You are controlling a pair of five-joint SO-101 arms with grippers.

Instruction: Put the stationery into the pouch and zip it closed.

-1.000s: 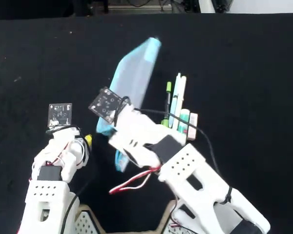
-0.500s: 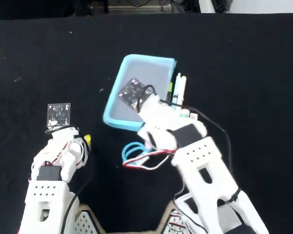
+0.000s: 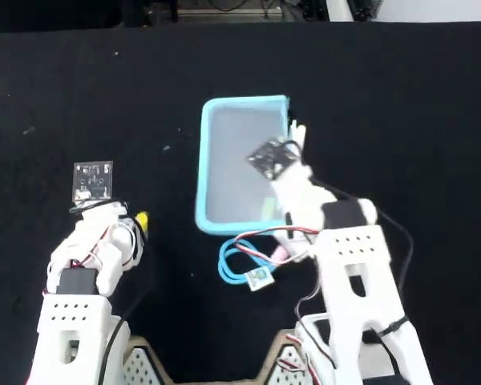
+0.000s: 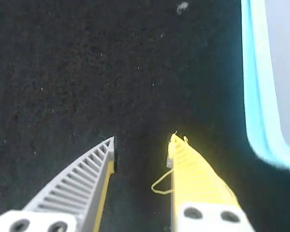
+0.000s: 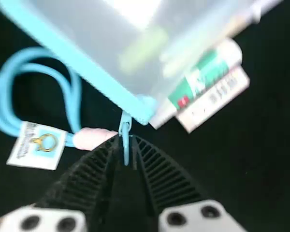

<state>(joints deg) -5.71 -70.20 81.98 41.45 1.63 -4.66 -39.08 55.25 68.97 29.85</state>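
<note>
Most stationery (image 5: 210, 72) hides under the pouch (image 3: 236, 164); right gripper (image 5: 124, 145) pinches zip pull (image 5: 125, 133), left gripper (image 4: 142, 140) gapes

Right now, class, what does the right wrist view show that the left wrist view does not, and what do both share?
Right wrist view adds: the right gripper shut on the zip pull, the strap with its tag, and stationery by the pouch. Left wrist view adds: the left gripper, open above the table. Shared: the pouch and the table.
</note>
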